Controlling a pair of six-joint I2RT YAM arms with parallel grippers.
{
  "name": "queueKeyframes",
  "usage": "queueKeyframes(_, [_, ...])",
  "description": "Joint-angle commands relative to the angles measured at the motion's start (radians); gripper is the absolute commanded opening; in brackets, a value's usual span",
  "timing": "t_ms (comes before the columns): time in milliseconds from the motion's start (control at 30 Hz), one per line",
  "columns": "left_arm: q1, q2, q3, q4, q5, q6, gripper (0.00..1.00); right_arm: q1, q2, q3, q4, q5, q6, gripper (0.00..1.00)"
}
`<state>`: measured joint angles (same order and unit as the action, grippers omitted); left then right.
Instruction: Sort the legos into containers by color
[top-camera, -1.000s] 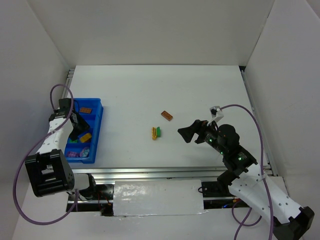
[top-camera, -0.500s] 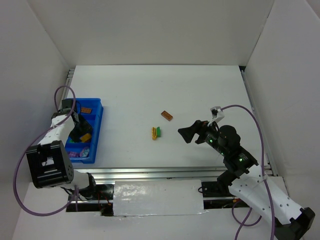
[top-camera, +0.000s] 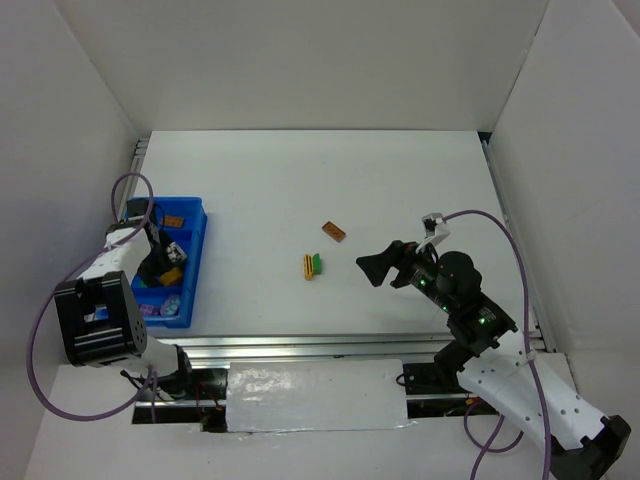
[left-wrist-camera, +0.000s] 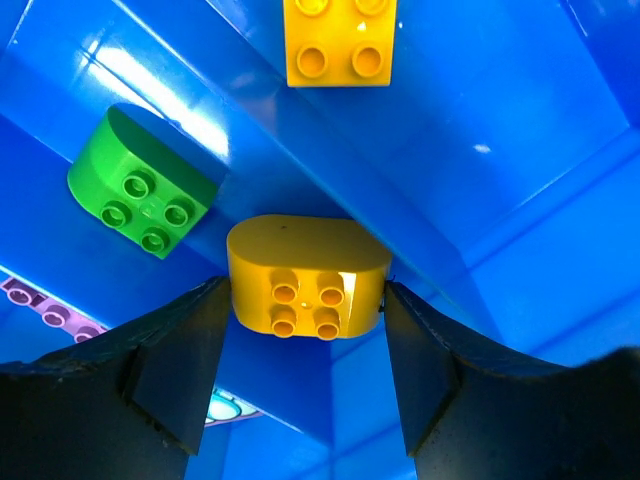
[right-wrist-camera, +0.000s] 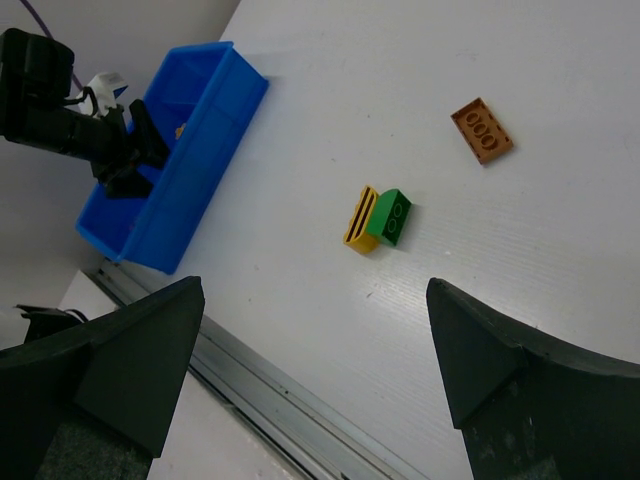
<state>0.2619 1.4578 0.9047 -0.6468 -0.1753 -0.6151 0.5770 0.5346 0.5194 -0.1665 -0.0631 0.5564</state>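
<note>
The containers are one blue tray (top-camera: 199, 232) with compartments at the table's left. My left gripper (top-camera: 158, 262) reaches down into it. In the left wrist view its fingers flank a rounded yellow lego (left-wrist-camera: 308, 275) lying in the tray (left-wrist-camera: 520, 150), jaws parted about as wide as the brick, a thin gap on the right side. A green lego (left-wrist-camera: 143, 196) lies in the same compartment, a square yellow lego (left-wrist-camera: 339, 42) and a purple one (left-wrist-camera: 40, 308) in neighbouring compartments. On the table lie a brown-orange lego (top-camera: 334, 232), a yellow lego (top-camera: 309, 266) and a green lego (top-camera: 317, 263). My right gripper (top-camera: 372, 268) hovers open to their right.
White walls close in the table on the left, back and right. A metal rail (top-camera: 300, 348) runs along the near edge. In the right wrist view the loose yellow lego (right-wrist-camera: 360, 220) and green lego (right-wrist-camera: 389, 217) touch side by side, the brown-orange one (right-wrist-camera: 482, 130) apart.
The left gripper's jaws have widened around the yellow lego inside the tray, and the left arm has shifted slightly. The right arm has not moved.
</note>
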Motion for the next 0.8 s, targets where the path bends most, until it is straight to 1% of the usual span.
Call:
queueKeyframes(0, [-0.009,0.019,-0.004,-0.017,-0.01,-0.026,0.75,0.015,-0.016,0.002,0.028,0.017,-0.006,1.0])
queueKeyframes(233, [-0.018,0.015,-0.007,-0.016,-0.029,-0.041,0.74,0.02,-0.019,0.001,0.028,0.023,-0.006,1.0])
queueKeyframes(267, [-0.019,0.015,-0.007,-0.014,-0.029,-0.04,0.69,0.02,-0.019,-0.001,0.031,0.023,-0.006,1.0])
queueKeyframes(333, [-0.02,0.018,-0.006,-0.013,-0.027,-0.041,0.65,0.02,-0.018,-0.001,0.032,0.023,-0.004,1.0])
queueKeyframes(367, [-0.02,0.019,-0.006,-0.014,-0.029,-0.041,0.57,0.021,-0.018,-0.001,0.033,0.023,-0.004,1.0])
queueKeyframes(433, [-0.02,0.021,-0.006,-0.01,-0.027,-0.041,0.52,0.02,-0.018,-0.001,0.03,0.025,-0.004,1.0])
queueKeyframes(533, [-0.02,0.016,-0.006,-0.001,-0.021,-0.046,0.28,0.02,-0.018,-0.001,0.033,0.028,-0.004,1.0])
queueKeyframes(600, [-0.02,0.012,-0.01,0.006,-0.013,-0.049,0.16,0.02,-0.016,-0.001,0.032,0.026,-0.004,1.0])
queueKeyframes(700, [-0.02,0.001,-0.006,0.006,-0.012,-0.048,0.04,0.02,-0.013,-0.002,0.032,0.026,-0.004,1.0])
queueKeyframes(767, [-0.026,-0.017,-0.001,-0.001,-0.015,-0.044,0.02,0.02,-0.01,-0.002,0.032,0.026,-0.004,1.0])
